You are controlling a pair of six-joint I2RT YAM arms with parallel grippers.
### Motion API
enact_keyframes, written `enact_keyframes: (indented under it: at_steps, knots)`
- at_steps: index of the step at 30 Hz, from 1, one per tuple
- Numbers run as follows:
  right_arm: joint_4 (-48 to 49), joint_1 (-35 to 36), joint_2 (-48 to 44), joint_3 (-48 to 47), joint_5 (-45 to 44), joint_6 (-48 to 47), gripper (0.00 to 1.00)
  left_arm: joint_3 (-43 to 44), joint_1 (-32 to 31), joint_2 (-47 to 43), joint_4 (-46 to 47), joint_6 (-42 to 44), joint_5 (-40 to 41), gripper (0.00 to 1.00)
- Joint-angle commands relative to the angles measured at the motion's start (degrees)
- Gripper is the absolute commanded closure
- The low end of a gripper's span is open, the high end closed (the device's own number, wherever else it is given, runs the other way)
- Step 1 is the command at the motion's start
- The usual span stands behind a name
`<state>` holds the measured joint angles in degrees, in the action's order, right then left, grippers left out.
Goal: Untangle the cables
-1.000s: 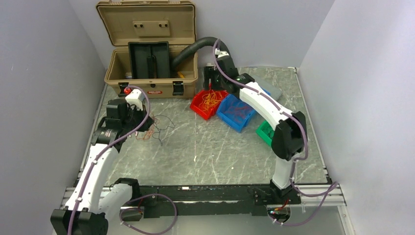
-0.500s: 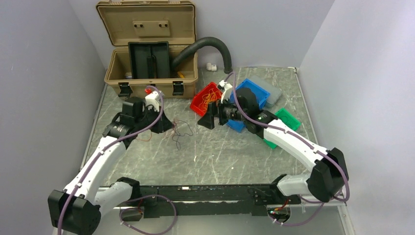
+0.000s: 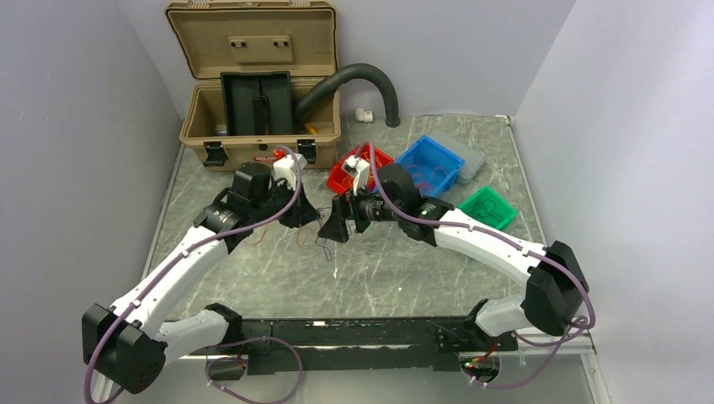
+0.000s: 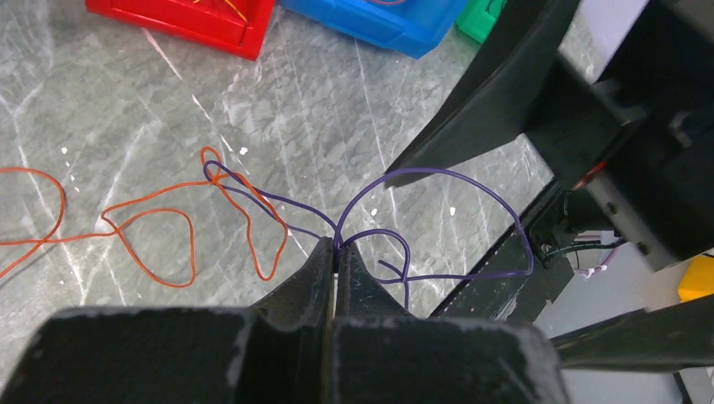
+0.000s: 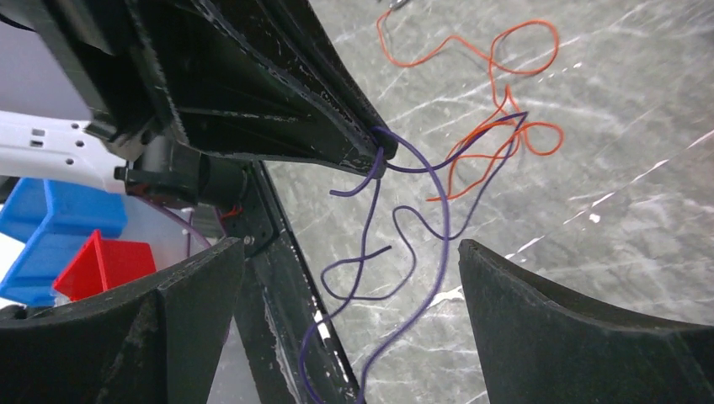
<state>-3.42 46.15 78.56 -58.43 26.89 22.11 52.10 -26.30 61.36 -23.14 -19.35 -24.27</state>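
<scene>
From above, a tan case (image 3: 253,126) stands open at the upper left of the frame with a black tray insert (image 3: 257,103) upright inside it. A black ribbed hose (image 3: 370,76) arches from its right side down to the table (image 3: 404,269). Right of the case sit three bins. A red bin (image 3: 339,178) is half hidden behind the right arm's wrist. A blue bin (image 3: 446,156) has thin red strands in it. A green bin (image 3: 488,208), lower right of the blue one, also holds thin strands. At mid-frame the left gripper (image 3: 313,217) and right gripper (image 3: 337,227) nearly meet, and the cables (image 3: 322,244) trail just below them.

In the left wrist view, the left pincer's jaws are pressed fully together on a purple cable (image 4: 438,175) that loops off to the right. An orange cable (image 4: 160,215) lies on the table at the left, crossing the purple one. The red, blue and green bins line the top edge, and a yellow-orange strand shows in the red one.

In the right wrist view, the right pincer is spread wide with nothing in its grasp. The purple cable dangles between its fingers from the left gripper's tips at upper centre, and the orange cable lies at the upper right. The red and blue bins sit at the lower left, their contents out of sight
</scene>
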Motion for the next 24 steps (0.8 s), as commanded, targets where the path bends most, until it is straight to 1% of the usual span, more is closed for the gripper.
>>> enact_keyframes:
  at_steps: [1, 5, 8, 10, 11, 12, 13, 14, 16, 17, 18, 20, 24]
  knots:
    - [-1.0, 2.2, 1.6, -3.1, -2.2, -0.9, 0.01, 2.7, -1.5, 0.3, 2.9, -1.1, 1.7, 1.00]
    - [-1.2, 3.8, 2.6, -2.4, -2.3, -0.8, 0.05, 2.2, -2.6, 0.4, 3.9, -1.6, 1.9, 1.00]
    - [-0.9, 4.6, 3.0, -1.8, -1.9, -0.2, 0.30, 1.7, -3.3, 0.4, 4.3, -1.7, 1.8, 1.00]
    - [-0.3, 5.1, 3.1, -1.2, -1.7, 0.3, 0.56, 0.8, -3.4, 0.1, 5.4, -2.1, 1.3, 0.99]
    - [-0.1, 5.2, 3.0, -0.9, -2.5, 0.7, 0.70, 0.3, -3.5, 0.0, 6.0, -2.3, 0.7, 0.98]
    - [-0.4, 5.3, 2.8, -0.5, -4.1, 1.1, 0.87, 0.1, -3.5, -0.2, 6.4, -2.4, 0.2, 0.94]
    - [-0.7, 5.3, 2.1, -0.2, -5.9, 1.6, 1.00, 0.0, -3.4, -0.4, 6.4, -2.7, 0.3, 0.85]
    - [-1.0, 5.3, 1.2, 0.3, -7.6, 1.9, 1.00, 0.0, -3.4, -0.7, 5.7, -3.0, 1.1, 0.70]
    - [-1.4, 5.3, -1.4, 1.8, -11.4, 2.6, 1.00, -0.3, -3.5, -2.1, 4.2, -3.6, 4.7, 0.43]
    - [-2.0, 5.2, -2.7, 2.5, -13.1, 2.9, 1.00, -0.9, -3.4, -3.2, 3.7, -4.0, 6.8, 0.32]
    - [-3.0, 5.1, -4.0, 3.2, -14.4, 3.1, 1.00, -1.8, -3.4, -4.5, 3.6, -4.3, 9.3, 0.25]
    - [-5.9, 4.9, -5.7, 3.6, -15.9, 3.0, 1.00, -3.8, -3.3, -6.6, 4.0, -4.4, 12.1, 0.19]
    - [-10.7, 4.7, -9.2, 4.9, -17.9, 2.9, 1.00, -5.3, -3.1, -5.3, 2.6, -4.2, 14.7, 0.16]
